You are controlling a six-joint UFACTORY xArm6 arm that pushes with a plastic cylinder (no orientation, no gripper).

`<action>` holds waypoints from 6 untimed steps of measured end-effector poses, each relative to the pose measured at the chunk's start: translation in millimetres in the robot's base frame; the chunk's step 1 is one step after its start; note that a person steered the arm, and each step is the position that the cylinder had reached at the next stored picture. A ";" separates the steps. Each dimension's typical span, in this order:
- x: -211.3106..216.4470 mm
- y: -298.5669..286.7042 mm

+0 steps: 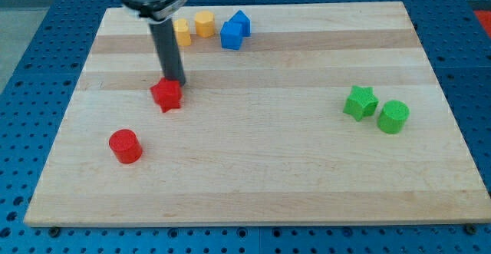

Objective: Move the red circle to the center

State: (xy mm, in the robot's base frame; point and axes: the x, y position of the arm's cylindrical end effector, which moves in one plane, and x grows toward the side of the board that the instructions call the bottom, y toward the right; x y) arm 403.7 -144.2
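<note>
The red circle (124,146) is a short red cylinder at the board's lower left. A red star (166,95) lies above and to the right of it. My tip (174,82) stands at the upper right edge of the red star, touching or nearly touching it. The tip is well above and to the right of the red circle.
Two yellow blocks (182,32) (204,23) and two blue blocks (231,35) (241,21) cluster at the view's top, left of centre. A green star (359,102) and a green cylinder (393,117) sit at the right. The wooden board (253,169) ends in edges on all sides.
</note>
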 end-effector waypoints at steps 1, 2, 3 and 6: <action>17.9 -32.5; 10.1 -26.0; -14.9 15.3; -24.3 -37.9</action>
